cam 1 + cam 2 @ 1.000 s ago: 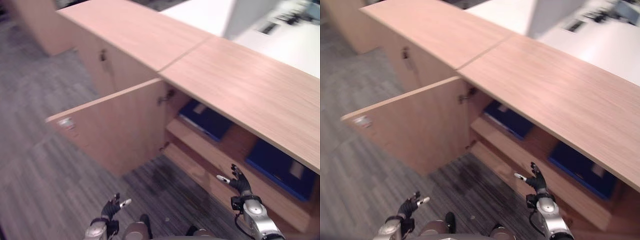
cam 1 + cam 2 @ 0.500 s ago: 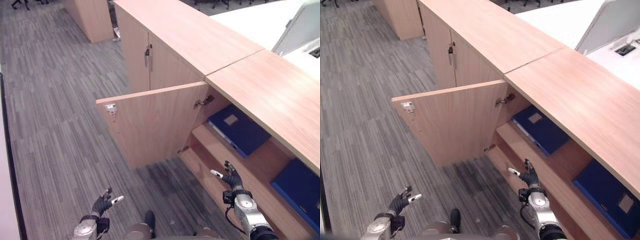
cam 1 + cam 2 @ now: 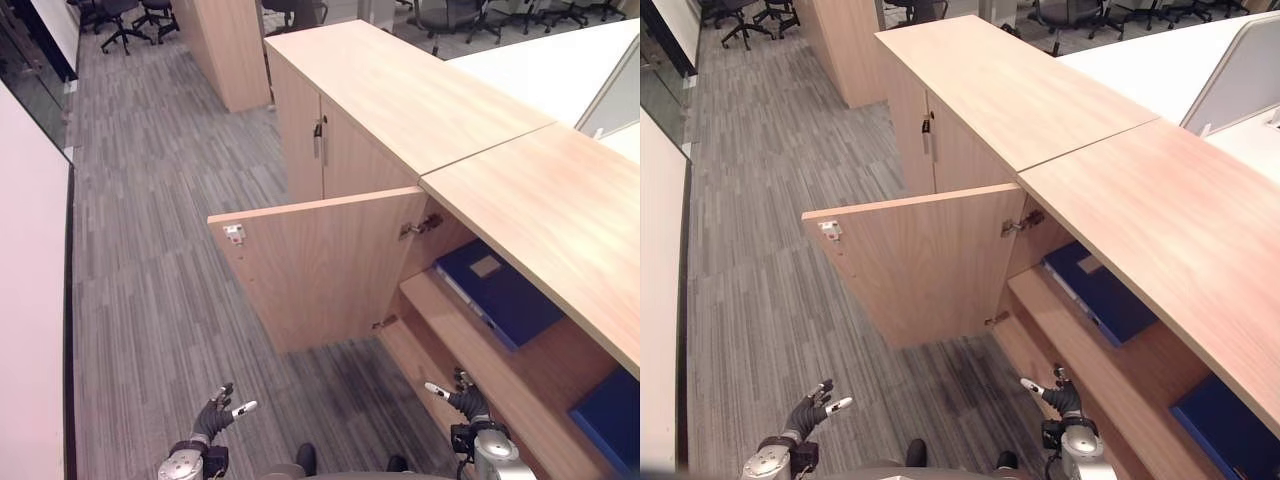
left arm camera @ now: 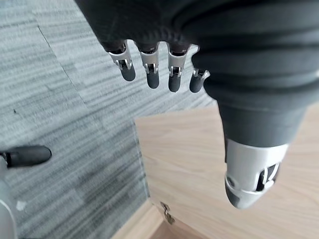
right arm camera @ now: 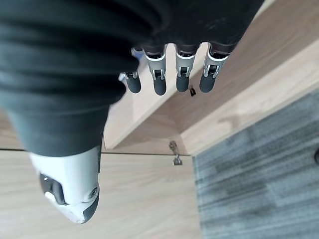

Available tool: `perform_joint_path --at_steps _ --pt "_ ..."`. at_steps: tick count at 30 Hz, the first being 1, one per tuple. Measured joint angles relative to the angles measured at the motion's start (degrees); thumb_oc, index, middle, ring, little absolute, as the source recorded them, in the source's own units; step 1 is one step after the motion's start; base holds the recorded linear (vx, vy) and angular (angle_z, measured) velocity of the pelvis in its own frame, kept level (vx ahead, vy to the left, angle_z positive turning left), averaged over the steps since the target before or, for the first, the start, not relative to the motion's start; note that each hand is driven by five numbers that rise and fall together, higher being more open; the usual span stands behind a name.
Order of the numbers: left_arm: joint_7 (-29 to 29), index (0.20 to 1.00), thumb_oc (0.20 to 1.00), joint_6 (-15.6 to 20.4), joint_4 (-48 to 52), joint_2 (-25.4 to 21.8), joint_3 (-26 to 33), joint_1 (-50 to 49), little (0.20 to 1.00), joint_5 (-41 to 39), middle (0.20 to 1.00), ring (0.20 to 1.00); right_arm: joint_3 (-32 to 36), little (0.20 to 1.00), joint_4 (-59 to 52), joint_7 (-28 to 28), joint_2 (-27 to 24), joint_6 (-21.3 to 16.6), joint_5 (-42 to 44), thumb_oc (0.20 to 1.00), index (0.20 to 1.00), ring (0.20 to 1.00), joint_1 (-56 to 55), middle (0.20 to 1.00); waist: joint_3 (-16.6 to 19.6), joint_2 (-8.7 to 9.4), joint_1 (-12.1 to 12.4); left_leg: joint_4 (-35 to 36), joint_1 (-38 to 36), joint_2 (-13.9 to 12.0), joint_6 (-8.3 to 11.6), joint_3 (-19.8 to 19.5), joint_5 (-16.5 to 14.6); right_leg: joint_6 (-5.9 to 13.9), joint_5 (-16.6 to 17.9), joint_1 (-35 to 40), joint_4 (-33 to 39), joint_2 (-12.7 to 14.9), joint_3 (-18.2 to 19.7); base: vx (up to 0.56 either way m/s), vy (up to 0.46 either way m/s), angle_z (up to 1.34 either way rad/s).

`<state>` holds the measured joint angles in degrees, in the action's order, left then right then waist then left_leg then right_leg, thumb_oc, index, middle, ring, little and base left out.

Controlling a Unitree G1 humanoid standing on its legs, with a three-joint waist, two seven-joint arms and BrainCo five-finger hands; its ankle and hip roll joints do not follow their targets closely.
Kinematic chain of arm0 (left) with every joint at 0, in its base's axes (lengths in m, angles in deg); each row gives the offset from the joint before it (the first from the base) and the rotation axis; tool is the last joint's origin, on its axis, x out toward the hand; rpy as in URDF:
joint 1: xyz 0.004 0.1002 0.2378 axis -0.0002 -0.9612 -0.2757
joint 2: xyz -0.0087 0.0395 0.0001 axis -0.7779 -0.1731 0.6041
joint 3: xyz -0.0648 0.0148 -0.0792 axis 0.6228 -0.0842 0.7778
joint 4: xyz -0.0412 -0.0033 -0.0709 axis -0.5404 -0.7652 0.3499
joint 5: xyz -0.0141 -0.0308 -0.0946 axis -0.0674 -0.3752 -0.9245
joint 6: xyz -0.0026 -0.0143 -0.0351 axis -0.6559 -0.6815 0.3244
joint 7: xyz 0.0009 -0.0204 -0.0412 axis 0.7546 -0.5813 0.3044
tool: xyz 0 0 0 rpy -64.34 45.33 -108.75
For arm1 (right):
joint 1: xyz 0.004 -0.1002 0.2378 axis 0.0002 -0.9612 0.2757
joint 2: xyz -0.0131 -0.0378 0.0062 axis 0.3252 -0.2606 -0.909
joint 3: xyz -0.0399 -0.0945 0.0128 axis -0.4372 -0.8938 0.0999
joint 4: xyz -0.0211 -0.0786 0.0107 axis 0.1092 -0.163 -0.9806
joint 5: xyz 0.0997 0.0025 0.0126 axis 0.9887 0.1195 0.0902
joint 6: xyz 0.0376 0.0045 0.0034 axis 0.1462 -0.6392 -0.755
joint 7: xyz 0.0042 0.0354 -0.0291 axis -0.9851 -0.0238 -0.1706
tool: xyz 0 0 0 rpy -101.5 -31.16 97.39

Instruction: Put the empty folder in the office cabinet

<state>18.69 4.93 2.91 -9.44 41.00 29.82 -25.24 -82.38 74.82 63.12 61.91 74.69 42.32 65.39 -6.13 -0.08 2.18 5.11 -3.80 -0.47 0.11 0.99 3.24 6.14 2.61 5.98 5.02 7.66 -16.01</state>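
Left eye view: we stood before the office cabinet [image 3: 520,200] with its door [image 3: 320,265] swung wide, which we judged left the shelves free to take a folder. Two blue folders lay flat inside, one [image 3: 497,292] on the upper shelf [image 3: 545,370] near the hinge, another [image 3: 610,420] further right. Which was the empty folder we could not tell. Our left hand [image 3: 215,420] hung low over the carpet [image 3: 150,250] and our right hand [image 3: 465,402] near the lower shelf edge, fingers straight, holding nothing.

I see the cabinet door [image 3: 925,262] swung open, blue folders [image 3: 1102,292] on its shelf, both hands [image 3: 810,410] low, empty.
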Motion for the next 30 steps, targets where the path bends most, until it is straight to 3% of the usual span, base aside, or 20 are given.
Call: perform_joint_path --at_steps 10,18,25,27,30 --pt "0.25 1.0 1.0 0.01 1.51 -0.39 0.72 0.31 1.0 -0.03 1.0 1.0 -0.01 1.0 0.01 1.03 -0.19 0.01 -0.01 1.0 1.0 1.0 -1.54 1.0 2.47 1.05 -0.18 0.57 -0.69 0.18 0.59 0.47 -0.79 0.12 -0.33 0.29 0.3 0.44 0.33 0.0 -0.008 -0.04" --pt "3.01 1.0 1.0 0.33 1.33 -1.54 4.93 5.02 1.0 -0.28 1.0 1.0 -0.08 1.0 -0.58 1.73 -0.27 0.02 -0.01 1.0 1.0 1.0 -2.29 1.0 3.36 0.27 -1.79 0.56 -1.13 0.22 0.47 1.65 -0.86 0.36 -0.16 0.05 0.31 0.54 1.36 0.01 0.011 -0.06" --pt "6.41 1.0 1.0 1.2 0.2 -9.01 8.63 15.9 1.0 -3.51 1.0 1.0 -1.15 1.0 -4.42 2.36 -0.59 -0.03 -0.02 1.0 1.0 1.0 -2.72 1.0 3.59 0.0 -3.98 0.56 -1.99 0.2 0.06 3.5 -0.94 0.28 0.27 0.04 0.3 0.59 2.94 0.03 0.025 -0.13" --pt "6.47 1.0 1.0 1.14 -3.82 -14.57 8.72 21.75 1.0 -4.19 1.0 1.0 -2.64 1.0 -4.6 2.89 -0.85 -0.03 -0.02 1.0 1.0 1.0 -2.72 1.0 3.98 0.55 -5.32 0.58 -2.04 0.18 0.07 3.61 -0.95 0.26 0.29 0.05 0.28 0.53 3.15 0.04 0.025 -0.05" --pt "7.17 1.0 1.0 1.94 -5.36 -17.92 8.7 26.12 1.0 -4.88 1.0 1.0 -2.69 1.0 -4.6 3.34 -1.09 -0.04 0.0 1.0 1.0 1.0 -2.74 1.0 4.05 0.61 -5.76 0.58 -2.34 0.18 0.13 4.28 -1.14 0.51 0.45 0.04 0.06 0.61 3.66 0.03 0.014 -0.1"
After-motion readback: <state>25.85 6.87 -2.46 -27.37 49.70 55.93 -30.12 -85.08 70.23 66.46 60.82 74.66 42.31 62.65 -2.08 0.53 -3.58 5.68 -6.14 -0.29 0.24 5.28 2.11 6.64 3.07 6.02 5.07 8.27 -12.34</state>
